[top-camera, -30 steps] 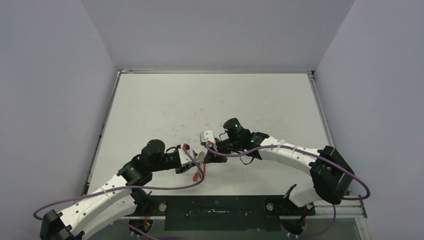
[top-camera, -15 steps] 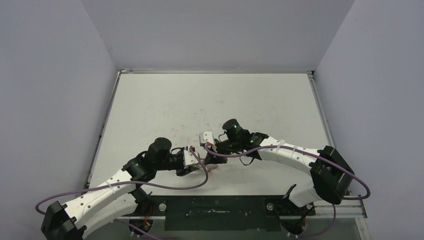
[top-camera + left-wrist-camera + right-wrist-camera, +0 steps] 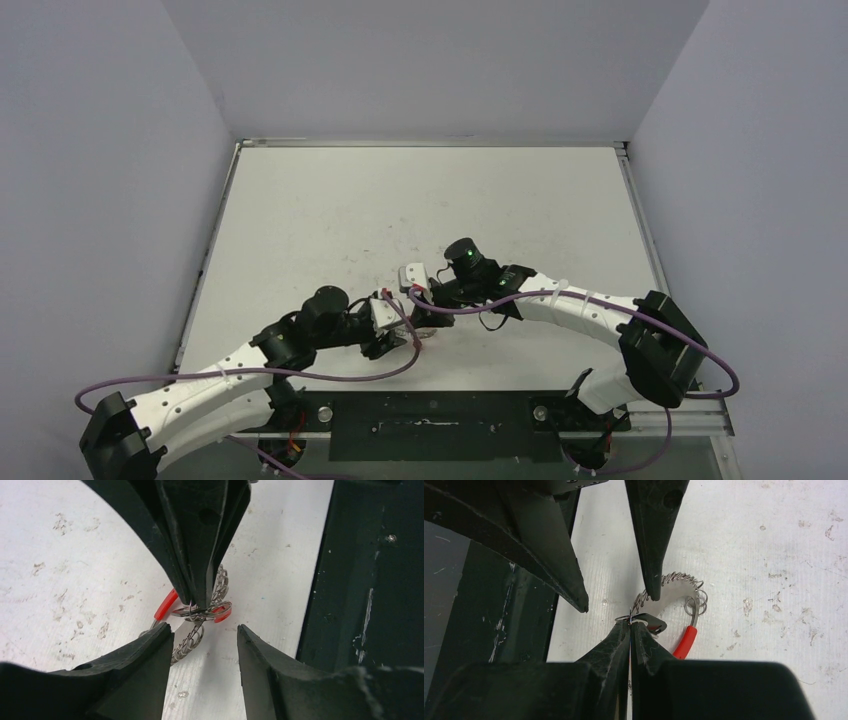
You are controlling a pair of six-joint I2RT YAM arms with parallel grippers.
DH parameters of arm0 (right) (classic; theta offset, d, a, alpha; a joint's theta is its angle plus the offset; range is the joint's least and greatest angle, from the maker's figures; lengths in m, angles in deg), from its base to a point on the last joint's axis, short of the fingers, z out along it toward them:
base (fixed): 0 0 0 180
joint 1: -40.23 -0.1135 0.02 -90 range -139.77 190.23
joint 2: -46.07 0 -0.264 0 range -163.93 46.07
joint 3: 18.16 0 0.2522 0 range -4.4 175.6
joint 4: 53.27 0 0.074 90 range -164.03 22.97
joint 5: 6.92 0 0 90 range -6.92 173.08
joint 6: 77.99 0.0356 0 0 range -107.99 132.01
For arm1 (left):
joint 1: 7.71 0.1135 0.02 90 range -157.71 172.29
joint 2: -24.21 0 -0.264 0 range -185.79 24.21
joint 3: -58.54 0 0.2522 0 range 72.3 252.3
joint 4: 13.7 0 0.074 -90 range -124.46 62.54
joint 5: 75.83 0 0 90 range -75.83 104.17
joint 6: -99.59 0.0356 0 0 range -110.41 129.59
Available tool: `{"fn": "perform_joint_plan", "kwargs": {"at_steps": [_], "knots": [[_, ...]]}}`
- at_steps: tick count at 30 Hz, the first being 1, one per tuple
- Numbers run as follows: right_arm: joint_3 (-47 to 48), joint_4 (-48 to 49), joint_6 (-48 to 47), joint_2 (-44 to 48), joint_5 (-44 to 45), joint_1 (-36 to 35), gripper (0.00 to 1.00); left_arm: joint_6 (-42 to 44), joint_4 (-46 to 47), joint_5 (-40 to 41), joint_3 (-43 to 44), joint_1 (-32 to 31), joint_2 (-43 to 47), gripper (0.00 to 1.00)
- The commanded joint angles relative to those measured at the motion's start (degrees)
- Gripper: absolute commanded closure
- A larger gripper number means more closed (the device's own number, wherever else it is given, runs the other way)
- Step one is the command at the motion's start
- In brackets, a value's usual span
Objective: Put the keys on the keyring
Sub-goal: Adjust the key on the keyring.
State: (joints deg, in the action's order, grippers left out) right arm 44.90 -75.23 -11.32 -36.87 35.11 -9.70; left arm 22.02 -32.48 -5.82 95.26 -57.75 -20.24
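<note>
Keyring is held up above the table, toward six o'clock in the overhead view, where both arms meet; my right gripper is clenched on its thin wire, and from that pinch the red sleeve lies at four o'clock and the strung silver pieces arc away at one o'clock; a small dark looped head, which I take for the loose key, shows just beside those fingertips at three o'clock, though I cannot tell whether it is caught in the pinch or already on the wire; my left gripper stands released, one finger on each side of the ring, gripping nothing; I judge the ring light, springy and slick, its strung pieces free to slide and swing, so bare wire near the sleeve is the place to hold; the key is tiny and likely to twist, so I would take it by the shaft, leaving the looped head free.
</note>
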Motion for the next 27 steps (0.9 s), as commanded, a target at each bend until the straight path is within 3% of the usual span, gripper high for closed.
{"fn": "perform_joint_plan", "kwargs": {"at_steps": [1,9,18,27], "knots": [[2.46,2.84,0.31,0.44,-0.55,-0.17,1.0,-5.56,4.18,8.17,-1.28,-1.89,2.26,0.5],[2.6,3.11,0.86,0.45,-0.03,-0.17,1.0,-11.3,10.63,16.6,-4.73,-6.04,2.57,0.44],[2.64,3.33,1.18,0.58,0.15,-0.17,1.0,-12.03,18.68,18.68,-6.68,-7.4,-1.15,0.54],[2.73,3.29,1.36,0.49,0.23,-0.13,1.0,-11.81,22.13,18.83,-6.71,-7.62,-5.07,0.57]]}}
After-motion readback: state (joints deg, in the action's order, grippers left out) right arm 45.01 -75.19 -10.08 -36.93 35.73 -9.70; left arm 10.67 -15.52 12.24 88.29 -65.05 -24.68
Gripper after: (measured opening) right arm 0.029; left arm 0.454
